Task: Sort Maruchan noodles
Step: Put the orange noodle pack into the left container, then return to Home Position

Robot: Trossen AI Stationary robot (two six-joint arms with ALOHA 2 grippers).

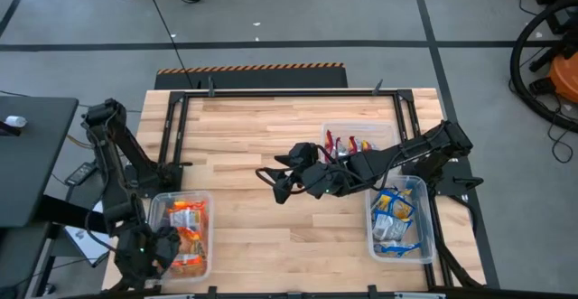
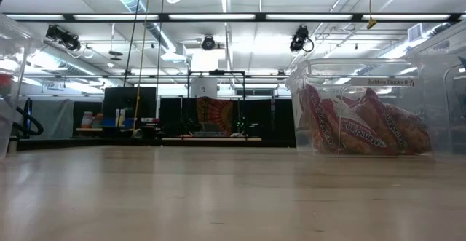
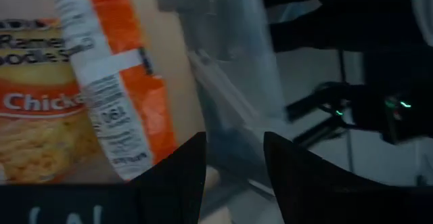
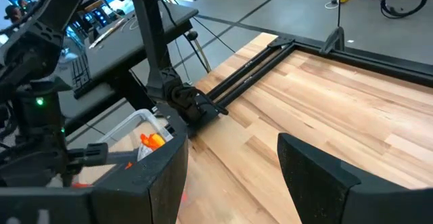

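Observation:
The noodle packets lie sorted in three clear bins. Orange packets (image 1: 185,227) fill the near-left bin, red ones (image 1: 348,144) the bin at mid-right, and blue-and-yellow ones (image 1: 395,216) the near-right bin. The low view shows the red packets (image 2: 360,124) leaning inside their bin. My left gripper (image 1: 149,249) hovers at the orange bin's left wall. In the left wrist view it is open (image 3: 233,143) above the clear wall (image 3: 237,82), beside an orange chicken packet (image 3: 81,82). My right gripper (image 1: 282,186) reaches over the bare table centre. It is open (image 4: 233,156) and holds nothing.
A black frame (image 1: 280,91) runs along the table's far edge and down both sides. The wooden table (image 1: 253,145) shows bare between the bins. A dark side table (image 1: 27,154) stands to the left, and the right wrist view shows the left arm (image 4: 40,116) beyond.

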